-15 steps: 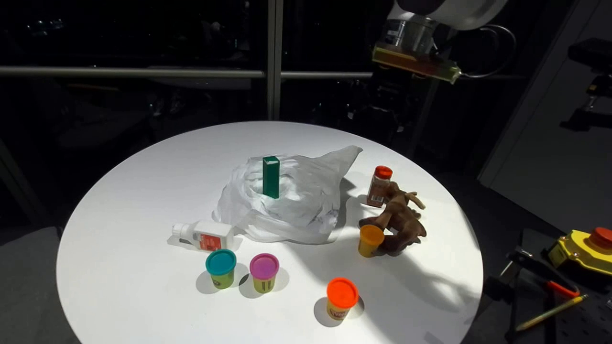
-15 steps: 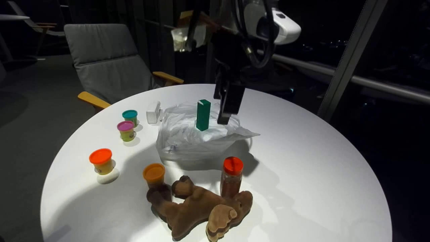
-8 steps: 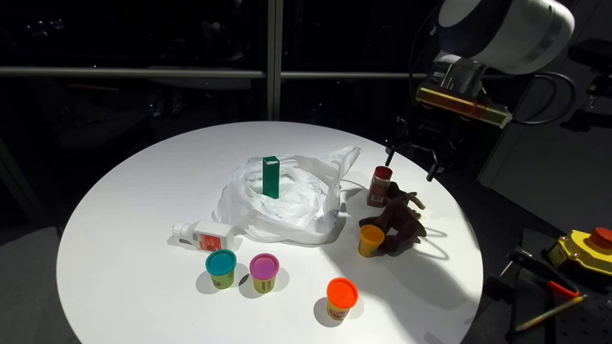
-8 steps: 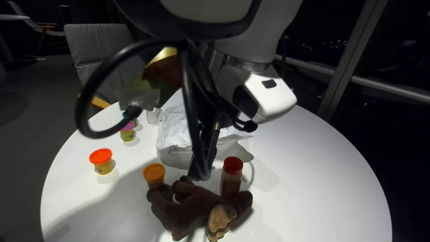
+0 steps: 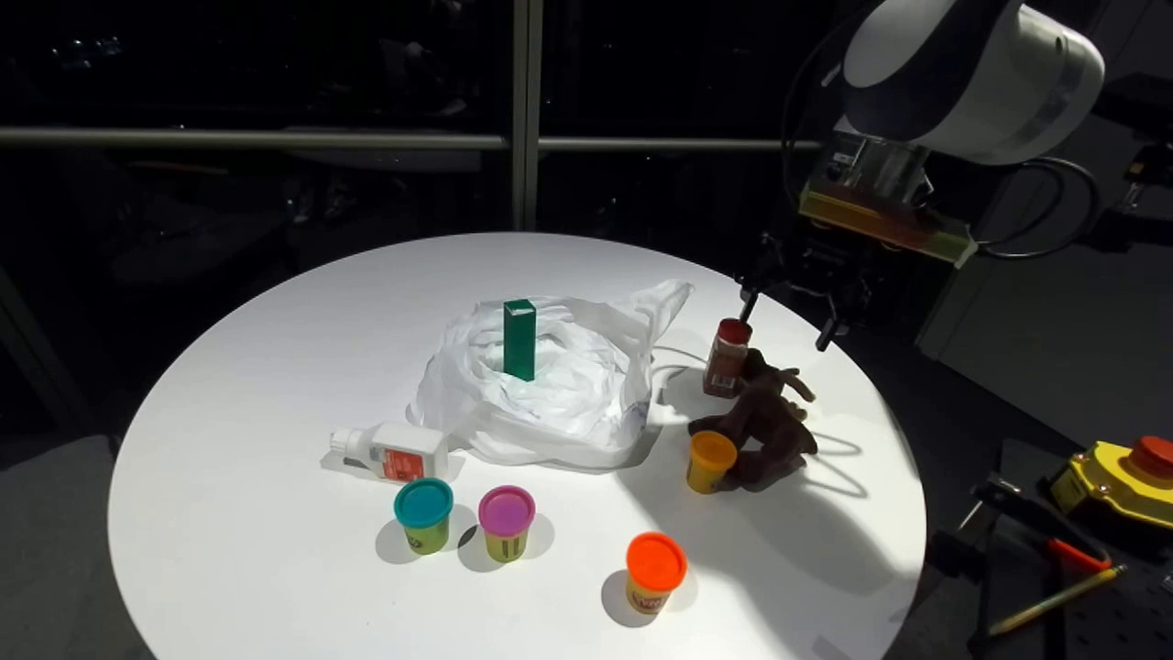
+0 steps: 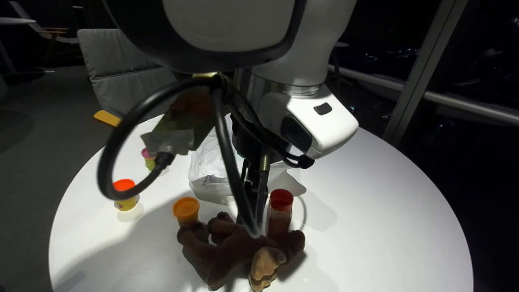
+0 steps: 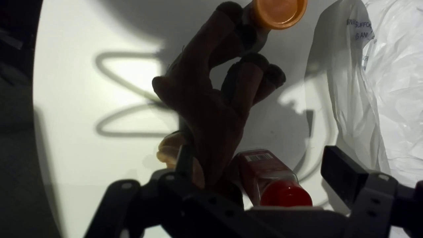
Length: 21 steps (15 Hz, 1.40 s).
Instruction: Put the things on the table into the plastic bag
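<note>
The crumpled plastic bag [image 5: 568, 431] lies mid-table with a dark green box [image 5: 520, 341] upright in its opening. In front stand a teal cup [image 5: 424, 515], a purple cup [image 5: 507, 522] and an orange-red cup [image 5: 654, 573]; a white bottle [image 5: 394, 451] lies on its side nearby. A yellow-orange cup [image 5: 710, 463] touches the brown toy figure [image 7: 211, 109], beside a red-capped jar [image 7: 264, 172]. My gripper [image 5: 786, 321] hangs over the jar and toy, open and holding nothing. In the wrist view the jar and part of the toy appear between its spread fingers [image 7: 343, 175].
The round white table [image 5: 293, 367] ends just beyond the toy. Beside it, a yellow emergency-stop box [image 5: 1118, 481] and a pencil [image 5: 1054, 600] rest on a dark surface. A grey chair [image 6: 121, 65] stands near the table's rim; the arm hides much of the bag there.
The arm has swung away from behind the bag to the jar and toy, then sunk slightly over the last half second. The objects stay in place and the gripper stays open.
</note>
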### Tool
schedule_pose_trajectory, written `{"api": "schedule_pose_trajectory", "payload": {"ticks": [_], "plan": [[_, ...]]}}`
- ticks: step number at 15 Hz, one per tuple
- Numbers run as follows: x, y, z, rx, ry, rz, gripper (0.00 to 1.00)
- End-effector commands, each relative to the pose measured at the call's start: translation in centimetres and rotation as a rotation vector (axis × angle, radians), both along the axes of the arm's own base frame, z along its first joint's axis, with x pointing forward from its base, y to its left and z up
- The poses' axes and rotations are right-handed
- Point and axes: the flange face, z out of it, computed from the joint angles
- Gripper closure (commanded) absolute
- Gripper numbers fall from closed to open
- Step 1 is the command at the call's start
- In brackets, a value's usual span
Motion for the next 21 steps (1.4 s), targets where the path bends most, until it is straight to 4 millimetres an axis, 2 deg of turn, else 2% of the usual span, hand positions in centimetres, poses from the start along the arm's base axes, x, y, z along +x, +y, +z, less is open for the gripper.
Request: {"api": "schedule_pose_trajectory", "payload": {"ticks": [1,5,12,19,20,21], "plan": [[1.8,-0.1,0.1,-0.060,-0.032,0.061,0.00],[3.5,0.0,-0.5,-0.121,-0.033,0.126,0.00],[6.7,-0.5,-2.7,-0.175,-0.042,0.168,0.00],[8.2,-1.9,-4.8,-0.193,-0.016,0.147,0.00],[8.3,-2.0,-5.0,-0.195,-0.013,0.146,0.02],[8.4,-2.2,-5.2,-0.194,-0.010,0.146,0.26]]}}
